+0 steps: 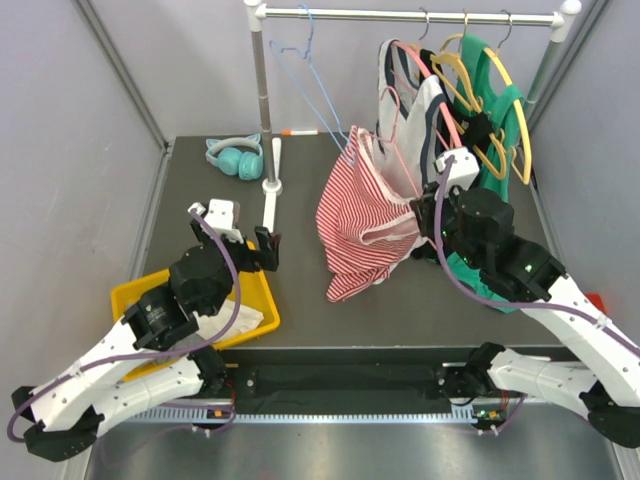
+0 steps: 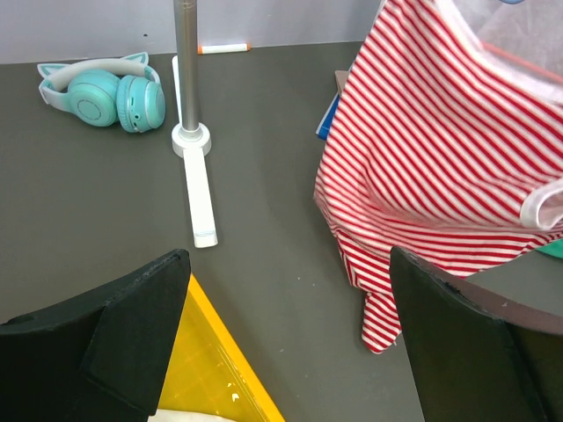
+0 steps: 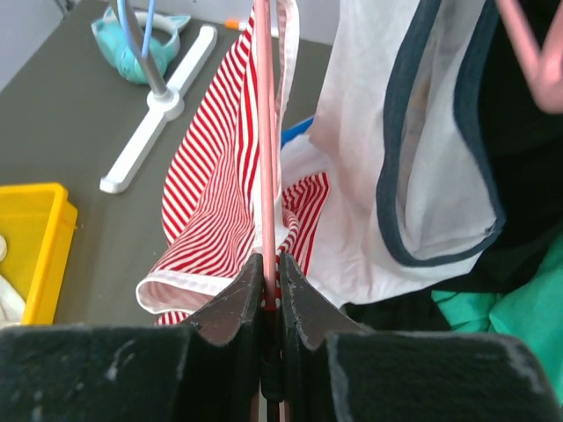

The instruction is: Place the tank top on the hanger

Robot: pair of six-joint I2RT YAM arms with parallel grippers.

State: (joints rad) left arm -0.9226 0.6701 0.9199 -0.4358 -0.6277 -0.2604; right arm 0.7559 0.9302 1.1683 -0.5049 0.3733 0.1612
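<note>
The red-and-white striped tank top (image 1: pixel 362 215) hangs draped over the thin salmon-pink hanger (image 3: pixel 266 132), its lower hem touching the table. It also shows in the left wrist view (image 2: pixel 440 149) and in the right wrist view (image 3: pixel 215 198). My right gripper (image 3: pixel 271 264) is shut on the hanger's thin bar, with striped fabric pinched at the same spot, and holds it up just right of the top (image 1: pixel 432 212). My left gripper (image 1: pixel 268 248) is open and empty, high over the table left of the tank top, with its fingers (image 2: pixel 158 290) spread wide.
A yellow tray (image 1: pixel 135 295) holding white cloth sits front left. Teal cat-ear headphones (image 1: pixel 236 155) lie back left. The rack pole (image 1: pixel 262 90) and its white base (image 1: pixel 270 200) stand mid-back. A light blue hanger (image 1: pixel 305 70), a white navy-trimmed top (image 1: pixel 425 110) and a green garment (image 1: pixel 505 110) hang on the rail.
</note>
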